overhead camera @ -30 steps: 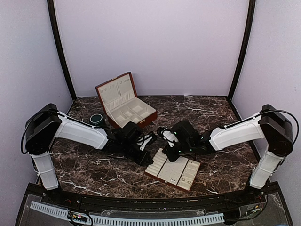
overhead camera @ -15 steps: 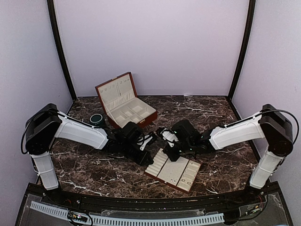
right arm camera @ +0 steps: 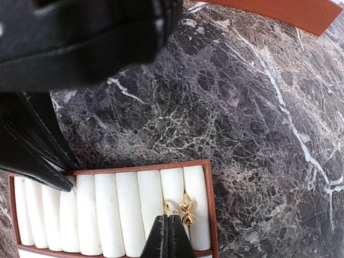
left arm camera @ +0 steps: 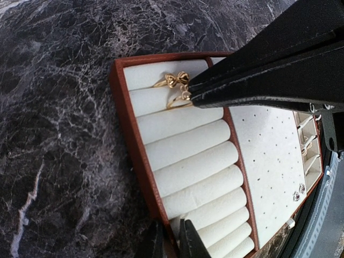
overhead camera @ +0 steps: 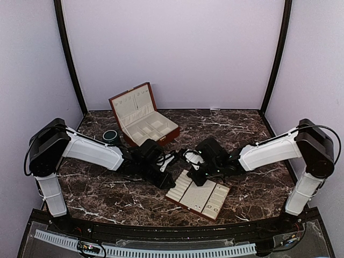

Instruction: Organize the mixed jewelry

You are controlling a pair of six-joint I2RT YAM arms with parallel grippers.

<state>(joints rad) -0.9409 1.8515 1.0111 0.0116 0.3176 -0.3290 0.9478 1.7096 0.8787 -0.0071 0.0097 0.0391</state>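
My left gripper [left arm camera: 171, 244] is at the left rim of the tray [left arm camera: 130, 141], jaws closed to a thin gap over that rim. At the tray's far end my right gripper [right arm camera: 169, 223] is fully closed. Its tips touch the flower ring [right arm camera: 166, 207], and the heart ring [right arm camera: 187, 210] is just beside it. Beyond the tray I see the wooden box [overhead camera: 142, 115].

qty: arms [overhead camera: 91, 151] x2 | tray [overhead camera: 214, 204] x1 | wd box [overhead camera: 141, 115] x1 | cup [overhead camera: 110, 136] x1 | rings [left arm camera: 177, 80] x2 | studs [left arm camera: 295, 196] x2
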